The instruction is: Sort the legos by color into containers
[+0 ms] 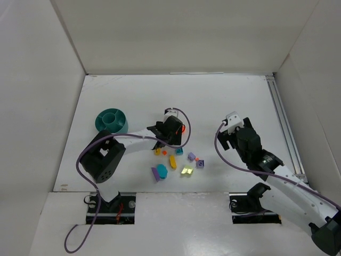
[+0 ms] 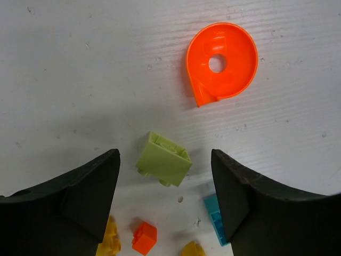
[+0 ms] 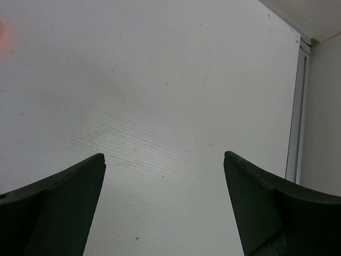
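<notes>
The left gripper [image 2: 165,170] is straddling the lime block [image 2: 163,160], jaws standing apart on either side and not touching it, so the pick seems to be the step in hand. The block is lying on the table [image 2: 80,80] near the orange ring [image 2: 222,63], well apart from the dish [image 1: 114,128]. Next the jaws need closing squarely on it. The right gripper [image 3: 164,165] is idling, spread wide.

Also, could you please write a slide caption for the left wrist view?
Left gripper, open, straddles a lime green lego; a round orange piece lies beyond.
</notes>
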Motion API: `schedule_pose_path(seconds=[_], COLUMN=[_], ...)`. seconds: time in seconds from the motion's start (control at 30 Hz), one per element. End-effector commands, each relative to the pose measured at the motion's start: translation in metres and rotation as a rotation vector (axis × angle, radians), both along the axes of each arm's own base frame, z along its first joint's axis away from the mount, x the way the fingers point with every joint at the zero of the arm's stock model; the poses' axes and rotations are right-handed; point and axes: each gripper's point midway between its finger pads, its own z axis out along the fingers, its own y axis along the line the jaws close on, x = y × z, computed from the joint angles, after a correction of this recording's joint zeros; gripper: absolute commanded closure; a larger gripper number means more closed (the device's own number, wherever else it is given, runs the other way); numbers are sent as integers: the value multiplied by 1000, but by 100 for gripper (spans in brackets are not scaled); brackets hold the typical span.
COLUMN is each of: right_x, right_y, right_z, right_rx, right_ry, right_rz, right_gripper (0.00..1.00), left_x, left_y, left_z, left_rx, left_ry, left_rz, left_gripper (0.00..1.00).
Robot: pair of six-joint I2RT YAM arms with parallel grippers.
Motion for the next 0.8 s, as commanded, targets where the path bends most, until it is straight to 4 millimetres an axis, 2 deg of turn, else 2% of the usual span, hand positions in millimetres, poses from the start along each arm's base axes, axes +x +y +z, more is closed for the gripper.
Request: schedule_pose_path(seconds=[0.0, 0.1, 0.13, 0.17, 0.23, 0.27, 0.37, 0.47, 0.53, 0.6, 0.63, 0.77], right_x=[4, 4, 4, 4, 4, 3, 3, 2, 2, 2, 3, 2], right_y=[1, 1, 1, 1, 1, 0, -1, -2, -2, -2, -3, -4], right_z=[10, 10, 10, 10, 10, 8, 9, 7, 7, 7, 7, 3], right_rx=[24, 32, 32, 32, 32, 27, 24, 27, 27, 27, 24, 19], right_ry=[-40, -39, -39, -39, -39, -32, -34, -25, -25, -25, -28, -20], right_rz=[-15, -18, -18, -18, -18, -18, -27, -30, -30, -30, -39, -39], right_gripper=[4, 4, 4, 4, 4, 4, 4, 4, 4, 4, 4, 4], left_x=[14, 14, 14, 14, 15, 13, 14, 12, 13, 15, 15, 25], left_y=[-9, -9, -9, -9, -8, -6, -7, -5, -4, 8, 18, 65], left_z=[15, 15, 15, 15, 16, 17, 21, 34, 53, 69, 85, 126], left_rx=[-26, -26, -26, -32, -27, -29, -37, -63, -88, -79, -93, -112], left_ry=[-38, -38, -38, -36, -41, -44, -51, -67, -102, -146, -169, -250], left_rz=[0, 0, 0, 7, 12, 12, 12, 20, 28, 75, 107, 256], left_gripper=[35, 46, 46, 54, 61, 68, 75, 76, 77, 77, 77, 77])
